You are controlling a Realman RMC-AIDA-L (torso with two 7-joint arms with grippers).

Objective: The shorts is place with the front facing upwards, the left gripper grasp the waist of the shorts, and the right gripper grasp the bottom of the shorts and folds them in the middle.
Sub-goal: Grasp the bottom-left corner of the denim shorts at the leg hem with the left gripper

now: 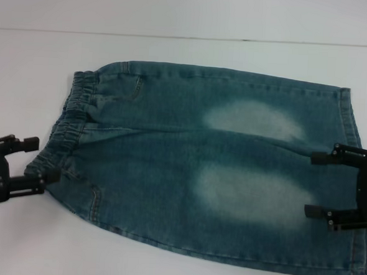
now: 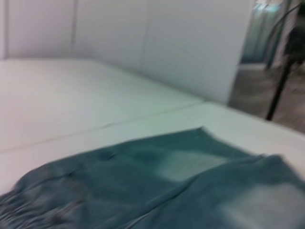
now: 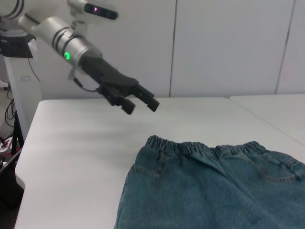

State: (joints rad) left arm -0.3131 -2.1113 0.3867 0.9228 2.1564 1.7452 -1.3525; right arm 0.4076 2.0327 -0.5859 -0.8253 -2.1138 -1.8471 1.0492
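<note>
The shorts (image 1: pixel 188 156) lie flat on the white table (image 1: pixel 195 51), front up, showing two pale ovals (image 1: pixel 253 120). The waist (image 1: pixel 72 115) is at the left and the bottom hems (image 1: pixel 355 185) at the right. My left gripper (image 1: pixel 40 161) is open just off the waist's near corner. The right wrist view shows it (image 3: pixel 140 102) hovering in the air, apart from the ruffled waist (image 3: pixel 200 148). My right gripper (image 1: pixel 309 184) is open over the leg ends, fingertips pointing toward the waist, with nothing held. The left wrist view looks across the shorts (image 2: pixel 157 191).
The table has a seam (image 1: pixel 189 37) along its far side and bare white surface around the shorts. In the left wrist view a white wall (image 2: pixel 157 43) and a dark stand (image 2: pixel 281 81) sit beyond the table's edge.
</note>
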